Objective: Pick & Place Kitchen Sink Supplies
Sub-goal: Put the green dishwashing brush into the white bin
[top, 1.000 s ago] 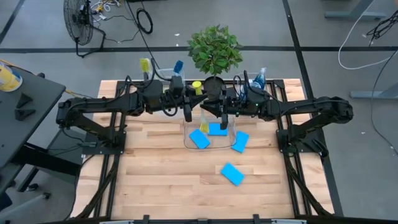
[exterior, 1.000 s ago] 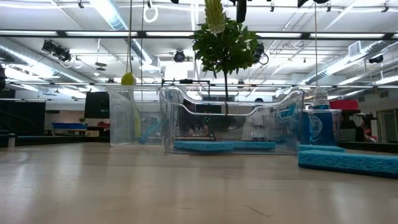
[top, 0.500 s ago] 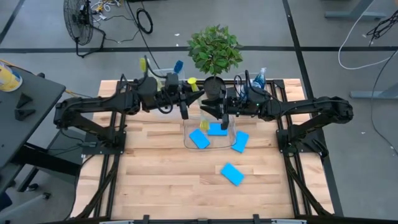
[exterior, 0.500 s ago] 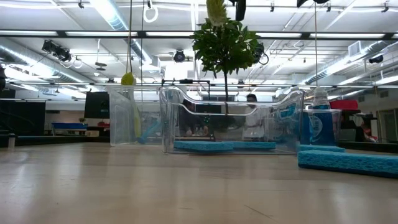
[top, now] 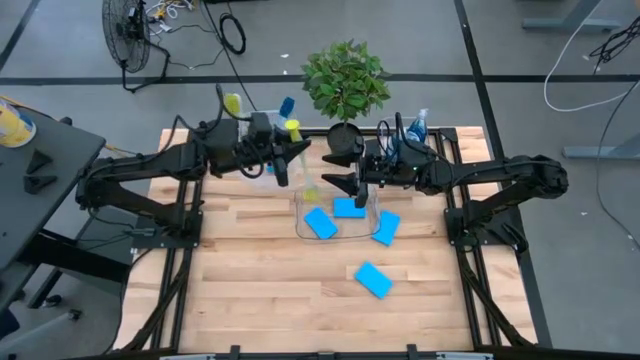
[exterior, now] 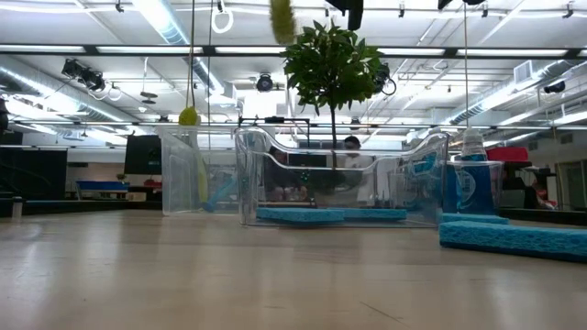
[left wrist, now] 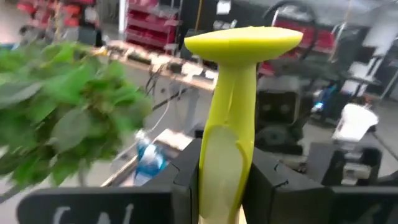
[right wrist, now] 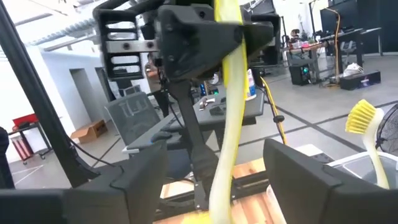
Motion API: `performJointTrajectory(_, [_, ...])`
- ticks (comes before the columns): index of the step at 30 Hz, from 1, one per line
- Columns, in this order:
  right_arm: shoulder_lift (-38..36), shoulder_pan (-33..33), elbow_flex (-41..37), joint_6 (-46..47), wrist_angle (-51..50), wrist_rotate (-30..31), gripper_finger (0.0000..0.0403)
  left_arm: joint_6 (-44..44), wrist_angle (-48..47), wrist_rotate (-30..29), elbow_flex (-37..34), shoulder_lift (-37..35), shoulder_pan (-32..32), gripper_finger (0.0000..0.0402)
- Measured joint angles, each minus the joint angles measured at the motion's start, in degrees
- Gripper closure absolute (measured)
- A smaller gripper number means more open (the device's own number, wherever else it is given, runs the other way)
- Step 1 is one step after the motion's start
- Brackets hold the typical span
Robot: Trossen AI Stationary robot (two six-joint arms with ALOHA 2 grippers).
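Yellow-green dish brush (left wrist: 229,118) stands clamped between the left tool's (left wrist: 217,180) fingers.

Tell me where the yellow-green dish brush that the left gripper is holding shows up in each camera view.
High view: the brush hangs from the left gripper, left of the potted plant.
Low view: only its blurred head, top edge, left of the plant.
Left wrist view: centre, handle between the fingers.
Right wrist view: centre, handle hanging down.
Shared landmark: the plant.
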Motion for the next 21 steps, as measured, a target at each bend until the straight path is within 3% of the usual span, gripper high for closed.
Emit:
performJointTrajectory(12, [0.0,0.0,0.0,0.2,-1.4,0.0,0.0144,-11.6,-15.4,1.4,0.0,-2.3,9.6,0.0322])
performJointTrajectory(21, [0.0,0.0,0.0,2.1,-2.5,0.0,0.0157,-19.9,-18.1,7.0,0.0,-1.7,18.5,0.0322])
